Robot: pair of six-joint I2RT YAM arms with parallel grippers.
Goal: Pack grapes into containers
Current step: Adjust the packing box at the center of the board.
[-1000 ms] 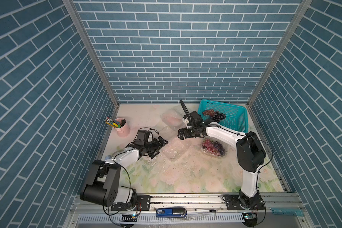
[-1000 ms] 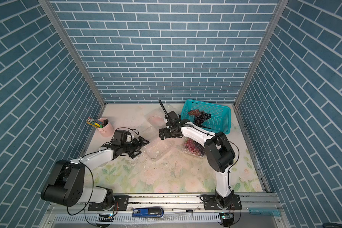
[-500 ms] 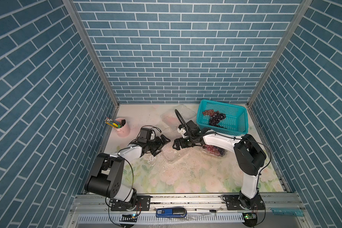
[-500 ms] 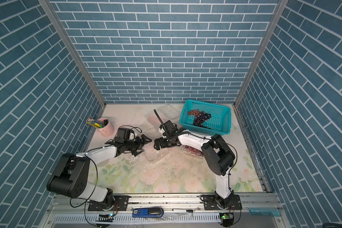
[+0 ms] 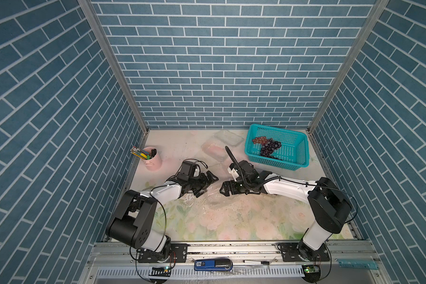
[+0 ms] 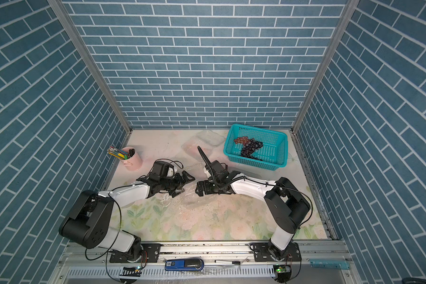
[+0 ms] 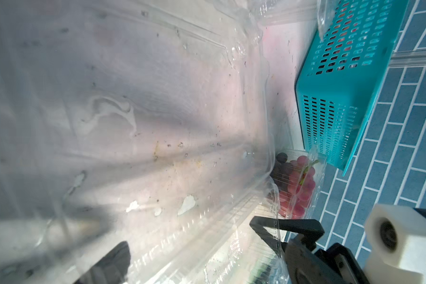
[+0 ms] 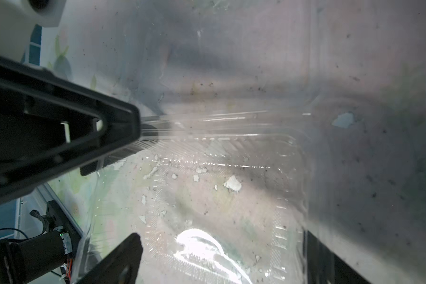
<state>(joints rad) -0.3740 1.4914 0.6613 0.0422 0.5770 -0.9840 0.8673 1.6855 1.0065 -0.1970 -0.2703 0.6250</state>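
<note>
The teal basket (image 5: 276,163) holds a dark and a reddish bunch of grapes (image 5: 268,147); just beside the basket's near wall, seen from the left wrist, a filled container (image 7: 316,164) holds more red-pink grapes (image 7: 296,186); a third container (image 5: 217,147) lies just beside the basket, on the side toward the pink pen cup (image 5: 153,159); nearer the robot than the basket, an empty container (image 5: 215,198) lies open on the table, between the two pincers; the left gripper (image 5: 207,186) has its jaws spread wide, one finger (image 8: 123,127) at the empty container's rim; the right gripper (image 5: 223,190) is likewise spread wide, the empty container lying between its fingers (image 8: 118,258).
</note>
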